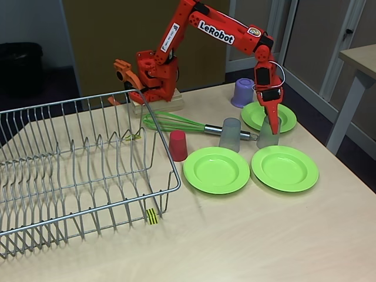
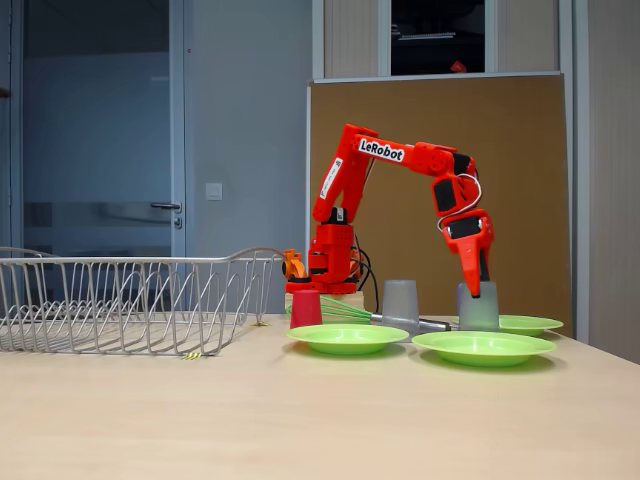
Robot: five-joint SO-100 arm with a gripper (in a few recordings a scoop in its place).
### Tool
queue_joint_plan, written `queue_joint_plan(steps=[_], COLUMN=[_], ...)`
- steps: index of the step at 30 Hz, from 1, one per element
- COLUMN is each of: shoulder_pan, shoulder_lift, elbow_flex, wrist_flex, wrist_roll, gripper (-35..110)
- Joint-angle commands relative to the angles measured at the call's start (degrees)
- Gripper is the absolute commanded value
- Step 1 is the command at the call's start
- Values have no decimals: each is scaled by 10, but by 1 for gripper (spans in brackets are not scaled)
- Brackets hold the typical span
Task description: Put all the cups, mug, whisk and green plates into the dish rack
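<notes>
Three green plates (image 1: pixel 216 170) sit low beside my gripper (image 1: pixel 271 130), and none is in the dish rack (image 1: pixel 76 170) far left of the jaws. Left of them I see the red cup (image 1: pixel 178 145), whisk (image 1: pixel 176 123) and a grey cup (image 1: pixel 230 134). My jaws reach down onto the second grey cup (image 1: pixel 268 136); whether they are clamped on it I cannot tell. The mug (image 1: pixel 242 92) stands behind.

Lime-green plates (image 1: pixel 216 170), red cup (image 1: pixel 178 145) — rack tag (image 1: pixel 152 216) (yellow-black stripes).
</notes>
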Motion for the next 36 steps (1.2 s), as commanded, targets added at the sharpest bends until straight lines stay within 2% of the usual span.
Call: queue_joint_plan(steps=[1,6,10,14,26,36], shoulder_pan=[5,7,10,15,16,4], shoulder_lift=[24,33,31,29,52,117], elbow_flex=[12,25,26,22,-76,-65], wrist_flex=[11,6,9,2,85,115], wrist_roll=[26,33,31,18,-17,-17], gripper=[35,32,20,15,13,13])
